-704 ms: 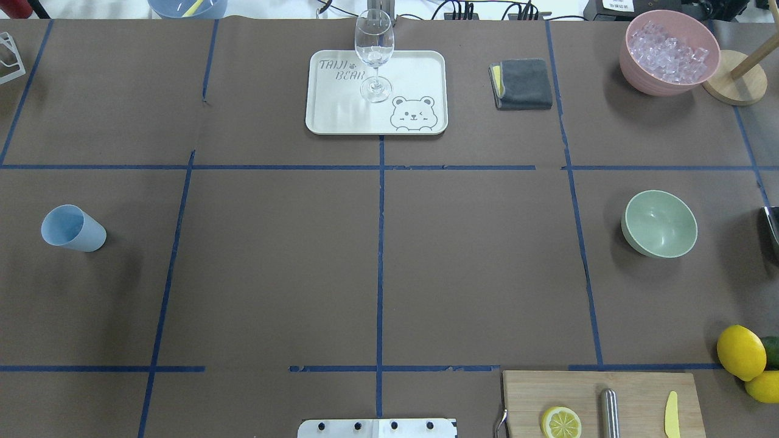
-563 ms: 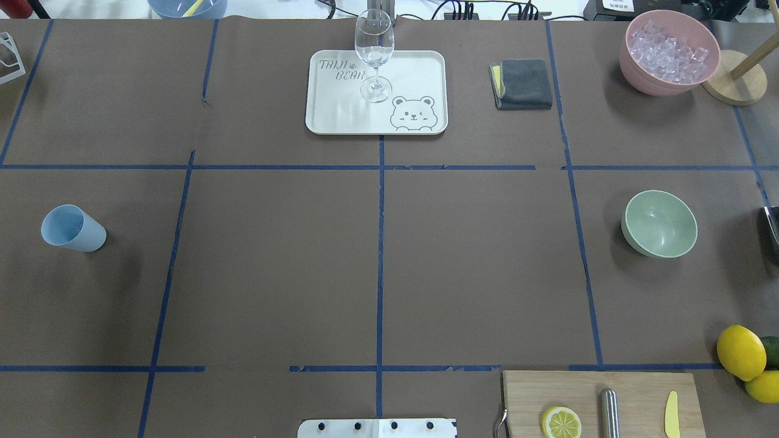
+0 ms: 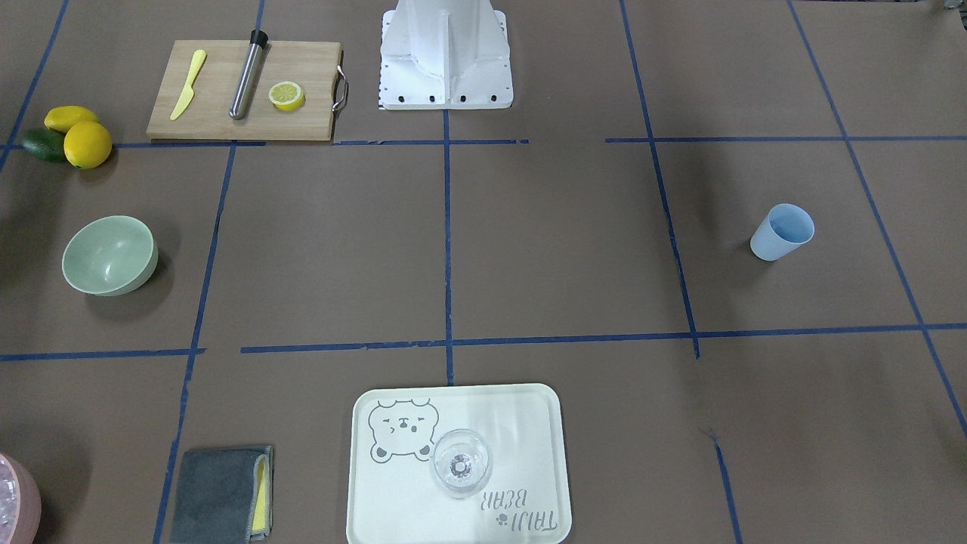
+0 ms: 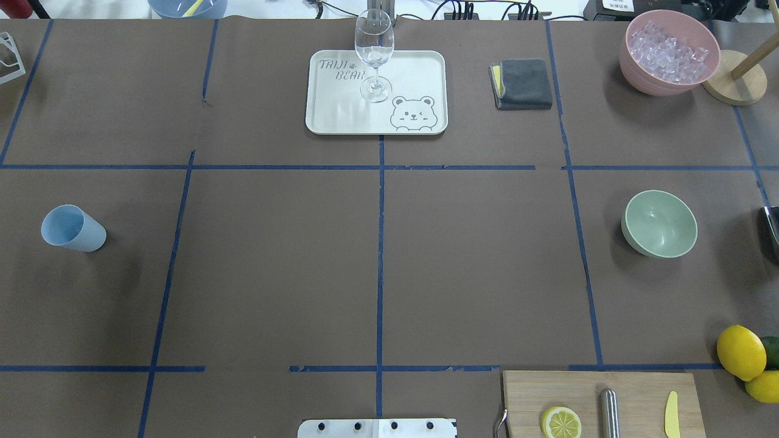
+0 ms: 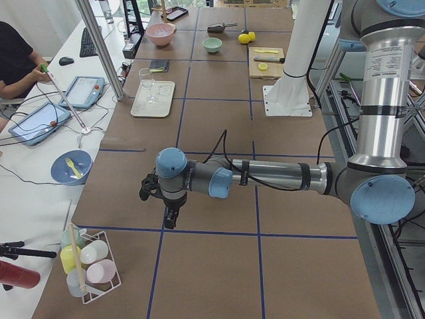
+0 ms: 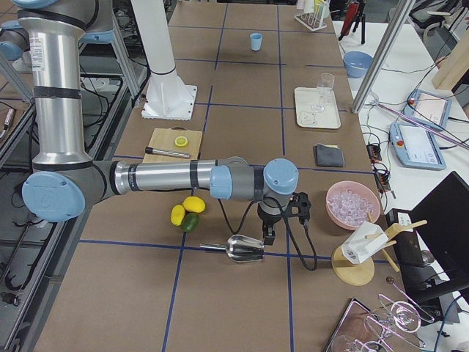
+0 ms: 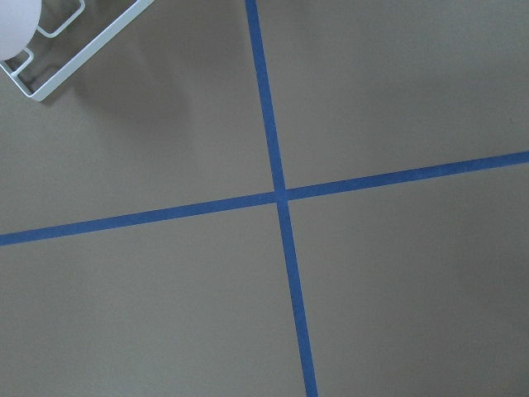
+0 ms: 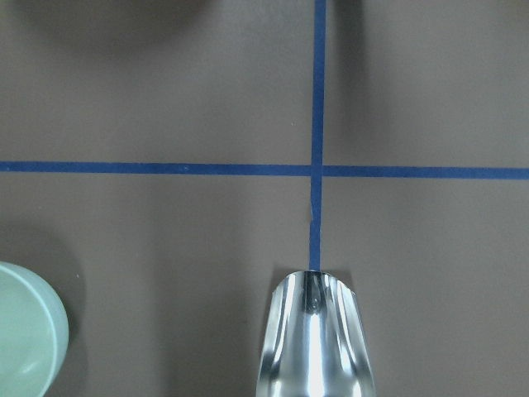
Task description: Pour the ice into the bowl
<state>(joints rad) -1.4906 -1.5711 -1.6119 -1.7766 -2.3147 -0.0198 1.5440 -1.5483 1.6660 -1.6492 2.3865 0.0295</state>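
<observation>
The ice [image 4: 669, 52] is a heap of clear cubes in a pink bowl [image 4: 639, 73] at the far right; it also shows in the right exterior view [image 6: 352, 203]. The sage-green bowl [image 4: 659, 223] stands empty at mid right, and shows in the front view [image 3: 109, 255] and the right wrist view [image 8: 25, 339]. A metal scoop [image 8: 314, 339] lies on the table right of the bowl. My right gripper [image 6: 268, 236] hangs just over the scoop [image 6: 245, 249]; I cannot tell if it is open. My left gripper [image 5: 170, 216] hovers over bare table far left; I cannot tell if it is open.
A blue cup [image 4: 73, 228] stands at mid left. A wine glass [image 4: 374, 55] stands on a cream tray [image 4: 341, 118] at the back centre, beside a grey cloth [image 4: 523, 83]. A cutting board [image 4: 633, 395] and lemons [image 4: 740, 351] are near right. A wire cup rack [image 5: 89, 266] is far left.
</observation>
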